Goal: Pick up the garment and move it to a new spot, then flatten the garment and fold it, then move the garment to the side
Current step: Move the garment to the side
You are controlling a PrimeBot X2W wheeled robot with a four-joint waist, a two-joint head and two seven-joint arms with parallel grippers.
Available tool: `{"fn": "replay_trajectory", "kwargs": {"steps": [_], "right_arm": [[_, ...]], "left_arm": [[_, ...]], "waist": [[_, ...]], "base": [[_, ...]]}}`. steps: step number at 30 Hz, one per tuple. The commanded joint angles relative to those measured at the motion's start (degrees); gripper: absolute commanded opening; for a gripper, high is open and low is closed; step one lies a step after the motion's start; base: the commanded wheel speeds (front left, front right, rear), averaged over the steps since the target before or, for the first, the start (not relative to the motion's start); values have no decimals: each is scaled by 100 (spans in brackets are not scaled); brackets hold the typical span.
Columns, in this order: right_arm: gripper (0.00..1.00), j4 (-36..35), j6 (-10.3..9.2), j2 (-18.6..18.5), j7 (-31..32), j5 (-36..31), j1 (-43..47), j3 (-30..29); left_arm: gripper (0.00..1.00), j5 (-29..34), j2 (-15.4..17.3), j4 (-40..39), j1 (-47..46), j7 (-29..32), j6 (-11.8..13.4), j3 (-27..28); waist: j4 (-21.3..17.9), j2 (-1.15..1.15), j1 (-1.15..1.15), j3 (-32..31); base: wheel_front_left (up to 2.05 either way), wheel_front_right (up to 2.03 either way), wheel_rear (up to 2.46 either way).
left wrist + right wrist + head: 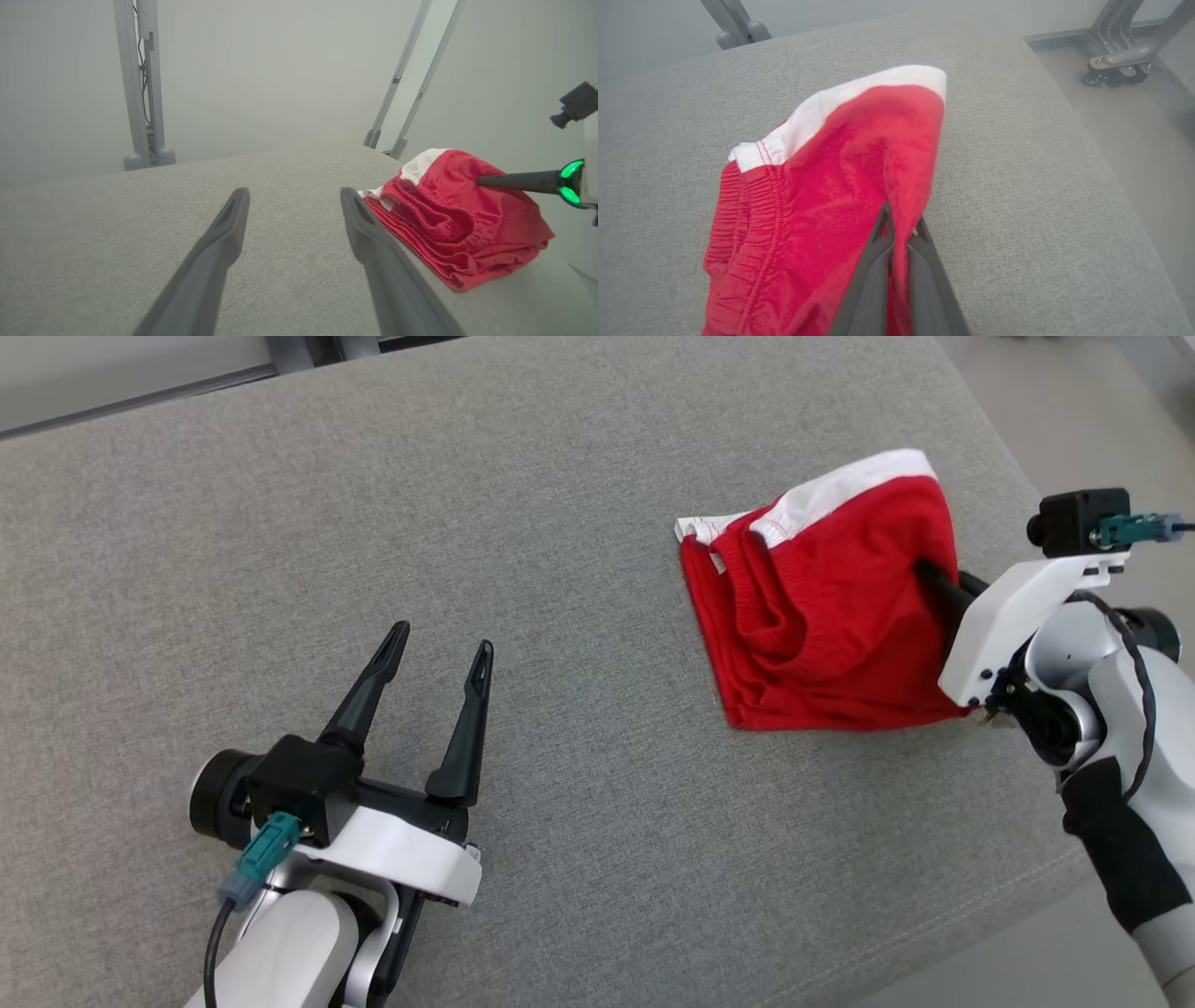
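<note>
The garment (822, 607) is red with a white band, bunched in folds on the right part of the grey padded surface (523, 504). My right gripper (929, 574) is shut on its right edge, lifting a fold of red cloth. In the right wrist view the garment (822, 205) is pinched between the two dark fingers (878, 252). My left gripper (443, 653) stands open at the lower left, well apart from the cloth, with nothing between its fingers. The left wrist view shows the garment (448, 219) to the right of its fingers (224, 242), with the right gripper's finger (518, 181) poking into it.
The grey surface's right edge (1055, 887) runs close by the garment, with floor beyond. Metal frame legs (145, 93) stand behind the far edge, and a wheeled frame foot (1120, 60) sits on the floor at the far right.
</note>
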Motion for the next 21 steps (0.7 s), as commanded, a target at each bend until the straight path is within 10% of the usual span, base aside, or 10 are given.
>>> {"fn": "replay_trajectory", "kwargs": {"steps": [1,21], "right_arm": [[0,69,-1,-65,-93,-53,-149,14],[0,1638,-1,-958,-856,-517,-1480,-354]], "left_arm": [[100,44,47,-38,-105,13,-12,11],[100,354,472,-806,-439,475,217,66]], "waist": [[15,0,0,35],[546,0,0,871]], "base": [[0,0,0],[0,0,0]]}}
